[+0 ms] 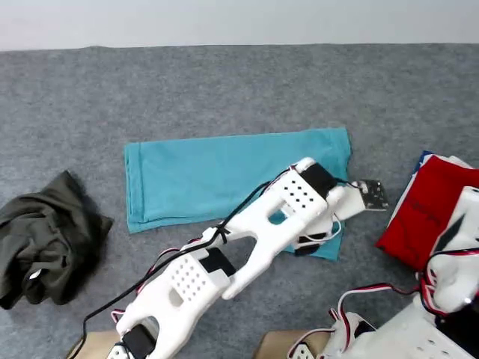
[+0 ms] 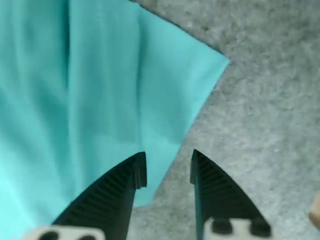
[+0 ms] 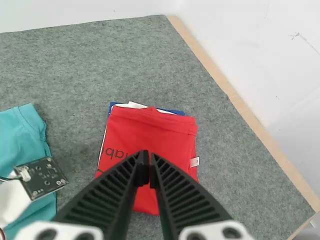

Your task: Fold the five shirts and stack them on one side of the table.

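In the high view, the teal shirt point(image 1: 224, 176) is lying flat as a long folded band in the middle of the grey tabletop point(image 1: 224, 82). A dark shirt point(image 1: 41, 239) is sitting crumpled well apart at one side. At the other side, a red shirt point(image 1: 430, 209) is topping a folded pile. The left arm point(image 1: 224, 262) is spanning the teal shirt's near edge, and its wrist is hiding most of the left hand point(image 1: 318, 241) at the corner nearest the pile. The cloth is looking thin, light and limp. I judge it will drape and slip on itself, so a pinch at a corner or hem that takes every layer is suiting it best.

In the left wrist view, the left hand point(image 2: 167, 167) is standing open. One finger is over the teal shirt point(image 2: 90, 100), the other is over bare tabletop, and the hem is running between them. The arm is blocking this detail in the high view.

In the right wrist view, the right hand point(image 3: 149, 161) is hanging closed and empty above the red shirt point(image 3: 165, 135). Blue and white cloth point(image 3: 145, 106) is peeking out beneath the red, showing layers that are hard to make out from above.
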